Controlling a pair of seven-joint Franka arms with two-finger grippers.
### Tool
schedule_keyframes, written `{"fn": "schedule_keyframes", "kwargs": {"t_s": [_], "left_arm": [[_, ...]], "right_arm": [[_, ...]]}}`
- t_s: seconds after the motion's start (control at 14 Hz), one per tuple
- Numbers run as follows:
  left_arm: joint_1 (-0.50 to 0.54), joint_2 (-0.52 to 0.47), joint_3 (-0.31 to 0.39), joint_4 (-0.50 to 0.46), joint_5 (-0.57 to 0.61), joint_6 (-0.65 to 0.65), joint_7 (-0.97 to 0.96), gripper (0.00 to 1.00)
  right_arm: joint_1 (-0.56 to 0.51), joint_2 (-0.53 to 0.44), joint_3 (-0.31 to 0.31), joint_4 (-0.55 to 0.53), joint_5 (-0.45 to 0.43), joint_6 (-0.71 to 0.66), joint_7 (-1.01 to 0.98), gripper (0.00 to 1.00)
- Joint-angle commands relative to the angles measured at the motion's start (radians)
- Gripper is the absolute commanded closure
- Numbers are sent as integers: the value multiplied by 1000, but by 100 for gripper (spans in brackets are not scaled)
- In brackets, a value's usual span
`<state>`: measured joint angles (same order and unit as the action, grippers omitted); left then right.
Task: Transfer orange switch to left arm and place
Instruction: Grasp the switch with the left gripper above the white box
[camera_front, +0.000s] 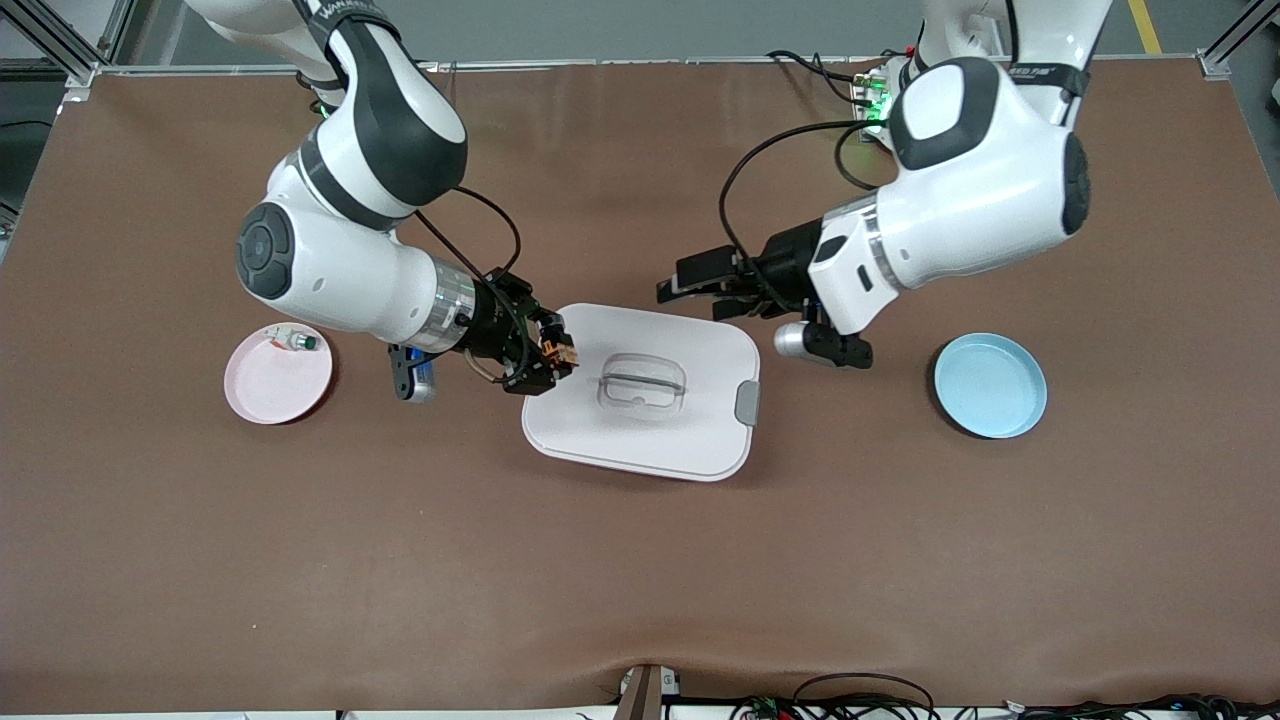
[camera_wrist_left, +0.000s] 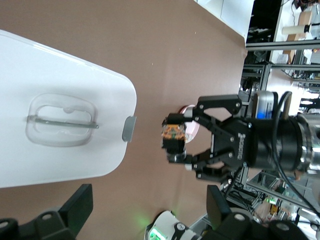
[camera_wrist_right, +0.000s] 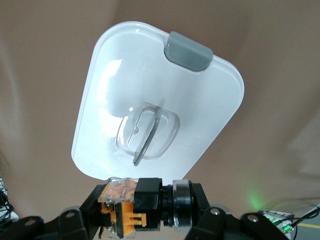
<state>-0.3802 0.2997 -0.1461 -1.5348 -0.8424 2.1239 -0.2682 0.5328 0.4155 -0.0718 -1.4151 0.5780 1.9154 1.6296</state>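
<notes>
My right gripper (camera_front: 552, 352) is shut on the orange switch (camera_front: 556, 349), a small black and orange part, and holds it in the air over the rim of the box (camera_front: 600, 430) at the right arm's end. In the right wrist view the switch (camera_wrist_right: 135, 207) lies crosswise between the fingers, with the white box (camera_wrist_right: 160, 85) below. My left gripper (camera_front: 672, 283) is open and empty over the table, just off the box's rim. Its wrist view shows the box (camera_wrist_left: 60, 65) and, past the box, the right gripper (camera_wrist_left: 187, 147) with the switch (camera_wrist_left: 172, 137).
A pink plate (camera_front: 262, 390) toward the right arm's end carries a small white-silver part with a green tip (camera_front: 293, 341). A blue plate (camera_front: 990, 385) lies toward the left arm's end. The box has a clear lid handle (camera_front: 642, 384) and a grey clip (camera_front: 747, 402).
</notes>
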Motion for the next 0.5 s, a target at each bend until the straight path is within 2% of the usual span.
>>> {"fn": "schedule_keyframes", "kwargs": {"t_s": [0.0,0.43], "left_arm": [[-25,29,2,5,-18,71,-8,0],[-71,82,0,7,-23,146,-8,0]], "right_arm": [[44,16,-11,36,22,23,91,100],[96,20,-9,38,48,134,185,100]]}}
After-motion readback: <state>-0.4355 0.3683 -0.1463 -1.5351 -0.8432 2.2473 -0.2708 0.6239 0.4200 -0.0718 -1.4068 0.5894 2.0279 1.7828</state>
